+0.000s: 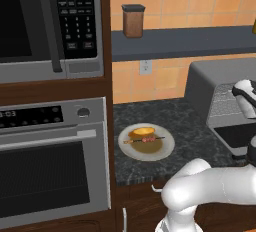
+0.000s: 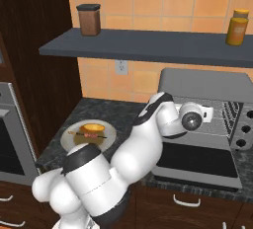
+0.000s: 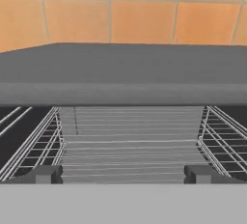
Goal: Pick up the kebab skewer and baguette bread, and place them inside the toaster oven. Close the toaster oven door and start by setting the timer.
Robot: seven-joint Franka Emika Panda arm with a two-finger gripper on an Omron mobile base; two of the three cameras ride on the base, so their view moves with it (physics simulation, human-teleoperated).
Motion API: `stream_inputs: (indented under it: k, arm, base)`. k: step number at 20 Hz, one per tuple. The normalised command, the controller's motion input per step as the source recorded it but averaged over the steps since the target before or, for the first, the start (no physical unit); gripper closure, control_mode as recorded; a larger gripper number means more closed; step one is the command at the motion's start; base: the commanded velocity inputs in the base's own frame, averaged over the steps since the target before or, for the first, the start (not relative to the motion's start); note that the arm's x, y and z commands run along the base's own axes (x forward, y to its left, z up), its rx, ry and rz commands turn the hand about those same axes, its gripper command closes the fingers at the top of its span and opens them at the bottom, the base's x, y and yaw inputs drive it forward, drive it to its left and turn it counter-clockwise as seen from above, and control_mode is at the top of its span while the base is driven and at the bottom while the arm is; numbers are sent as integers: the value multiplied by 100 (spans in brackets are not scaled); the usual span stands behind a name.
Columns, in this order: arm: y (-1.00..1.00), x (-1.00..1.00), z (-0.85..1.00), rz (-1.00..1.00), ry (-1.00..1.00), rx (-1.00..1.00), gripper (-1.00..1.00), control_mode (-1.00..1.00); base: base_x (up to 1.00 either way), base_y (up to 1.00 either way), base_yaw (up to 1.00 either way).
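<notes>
The kebab skewer (image 1: pixel 145 139) (image 2: pixel 90 135) lies across a white plate (image 1: pixel 162 151) (image 2: pixel 69 139) on the dark counter, and the baguette bread (image 1: pixel 141 132) (image 2: pixel 93 127) rests just behind it. To the right stands the grey toaster oven (image 1: pixel 220 73) (image 2: pixel 207 81). The toaster oven door (image 1: pixel 235 137) (image 2: pixel 195 161) hangs down flat and open. My gripper (image 2: pixel 209 112) (image 3: pixel 123 175) is at the oven's mouth, well right of the plate. It is open and holds nothing, and its fingertips (image 3: pixel 46 174) point at the wire rack (image 3: pixel 130 141).
A brown canister (image 1: pixel 133 21) (image 2: pixel 89 19) and an orange jar (image 2: pixel 237 27) stand on the wall shelf. A microwave (image 1: pixel 50 21) and a built-in wall oven (image 1: pixel 50 161) fill the cabinet at the left. My arm's elbow hangs over the counter's front edge.
</notes>
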Motion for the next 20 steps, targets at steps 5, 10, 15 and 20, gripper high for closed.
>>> stream_inputs:
  k: [5,10,15,20]
  arm:
    - [0,14,-16,0,8,0,-100,-100]
    - [0,22,-5,0,7,0,-100,-100]
    - [0,19,-13,0,9,0,-100,-100]
    - [0,9,-23,0,10,0,-100,-100]
  base:
    - [0,0,0]
    - [0,0,0]
    - [0,0,0]
    - [0,0,0]
